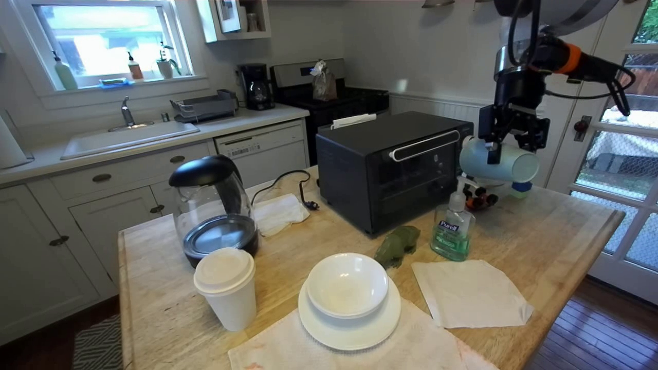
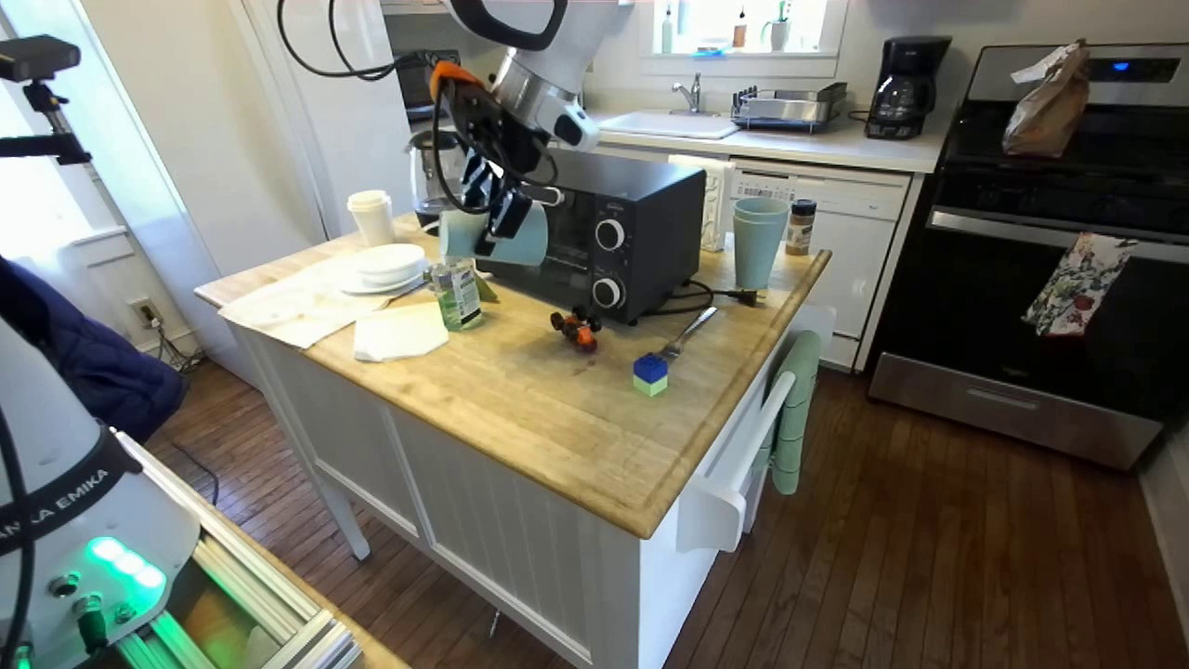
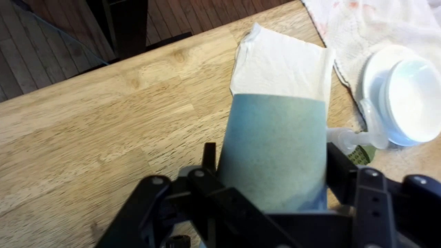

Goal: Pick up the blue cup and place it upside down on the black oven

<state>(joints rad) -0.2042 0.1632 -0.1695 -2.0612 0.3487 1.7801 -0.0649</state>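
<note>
The blue cup is pale blue-green and lies on its side in the air, just off the oven's front. It also shows in an exterior view and in the wrist view. My gripper is shut on the cup's sides, and it shows in the wrist view with one finger along each side. I cannot tell which end of the cup is open. The black oven stands on the wooden table with its flat top uncovered. It also shows in an exterior view and is out of the wrist view.
A soap pump bottle stands below the cup. A kettle, white cup, bowl, green figure and napkin are near. Behind the oven stand stacked blue tumblers. A toy and block lie beside it.
</note>
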